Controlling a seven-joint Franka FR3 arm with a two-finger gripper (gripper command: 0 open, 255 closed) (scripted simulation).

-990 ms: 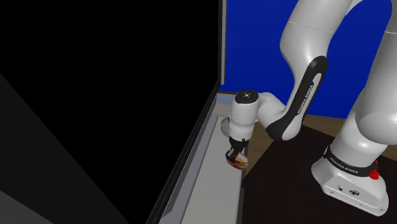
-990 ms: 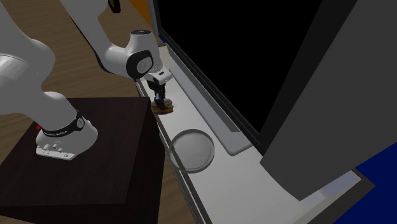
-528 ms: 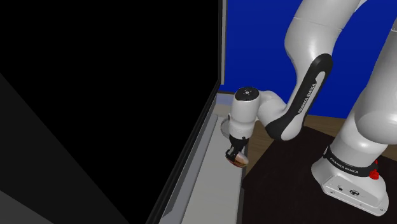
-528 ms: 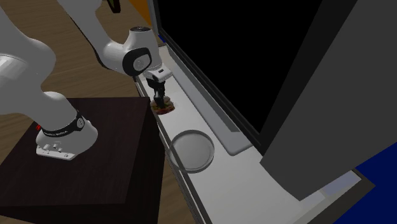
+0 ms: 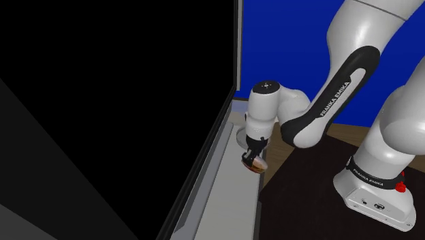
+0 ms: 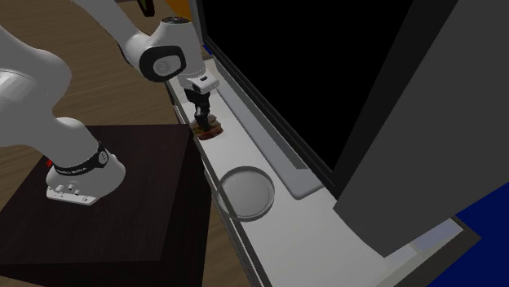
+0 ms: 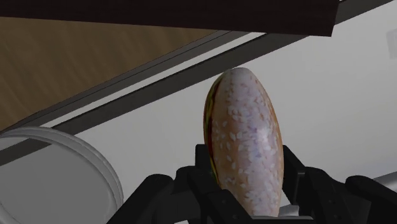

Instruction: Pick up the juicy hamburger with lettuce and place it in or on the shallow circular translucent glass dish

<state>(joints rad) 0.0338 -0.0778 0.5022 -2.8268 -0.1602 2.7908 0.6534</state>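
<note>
The hamburger [image 7: 247, 140], a sesame bun with a thin band of filling along its edge, is clasped between my two black fingers. My gripper [image 5: 255, 161] is shut on the hamburger [image 5: 256, 166] and holds it a little above the pale counter. In the second exterior view my gripper [image 6: 205, 122] hangs with the hamburger [image 6: 209, 130] near the counter's edge by the stand. The round translucent dish [image 6: 245, 192] lies flat on the counter, further along it and apart from the hamburger. Part of the dish's rim [image 7: 83, 159] shows beside my fingers.
The pale counter [image 6: 326, 236] is a long narrow strip with a raised ledge [image 6: 269, 139] along its far side under a large black area. The dark stand [image 6: 122, 196] sits right against the counter's near edge. A wood floor [image 6: 90, 73] lies beyond.
The gripper has risen slightly with the hamburger in it, lifting it off the counter. The arm's upper links have swung upward. The dish has not moved.
</note>
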